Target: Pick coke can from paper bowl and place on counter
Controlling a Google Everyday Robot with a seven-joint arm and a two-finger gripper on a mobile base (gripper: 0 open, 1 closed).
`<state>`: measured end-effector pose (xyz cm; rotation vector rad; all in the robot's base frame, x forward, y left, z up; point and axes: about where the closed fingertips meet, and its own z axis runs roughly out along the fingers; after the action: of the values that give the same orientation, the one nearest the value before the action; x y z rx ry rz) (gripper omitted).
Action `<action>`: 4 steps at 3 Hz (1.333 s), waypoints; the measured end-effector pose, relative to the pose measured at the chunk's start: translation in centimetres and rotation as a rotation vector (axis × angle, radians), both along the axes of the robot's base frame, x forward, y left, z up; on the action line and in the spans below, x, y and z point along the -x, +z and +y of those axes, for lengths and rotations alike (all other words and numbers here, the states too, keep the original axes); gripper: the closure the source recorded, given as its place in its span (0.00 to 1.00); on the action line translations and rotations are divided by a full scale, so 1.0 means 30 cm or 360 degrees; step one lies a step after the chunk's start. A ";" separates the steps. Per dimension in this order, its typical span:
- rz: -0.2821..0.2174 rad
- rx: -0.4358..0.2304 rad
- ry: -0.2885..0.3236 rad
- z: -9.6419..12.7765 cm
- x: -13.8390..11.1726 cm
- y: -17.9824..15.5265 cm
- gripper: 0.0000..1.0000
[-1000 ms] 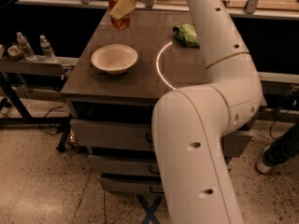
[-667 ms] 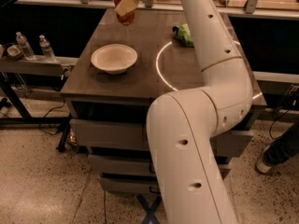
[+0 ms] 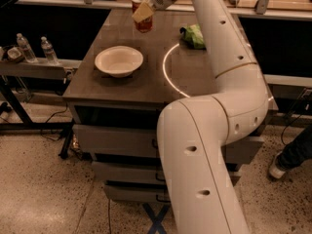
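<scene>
Grey-brown counter (image 3: pixel 139 89) bears the paper bowl (image 3: pixel 116 70). Beyond that bowl, slightly to its right, your gripper (image 3: pixel 143 12) clamps the coke can (image 3: pixel 144 26), apart from the bowl.

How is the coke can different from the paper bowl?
The coke can is red and tall; the paper bowl is off-white, wide and shallow. The coke can is held in the gripper, jaws closed on it, over the far end of the counter; the paper bowl sits empty on the counter. Both are round.
</scene>
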<state>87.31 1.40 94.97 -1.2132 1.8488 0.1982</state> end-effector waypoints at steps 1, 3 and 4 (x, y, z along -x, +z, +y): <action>0.0124 -0.0019 -0.0012 -0.015 0.015 -0.082 0.88; 0.0336 -0.0064 -0.0024 -0.049 0.049 -0.217 0.34; 0.0362 -0.0113 -0.0011 -0.057 0.068 -0.205 0.11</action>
<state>85.27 -0.32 88.82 -1.1745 2.0225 0.4092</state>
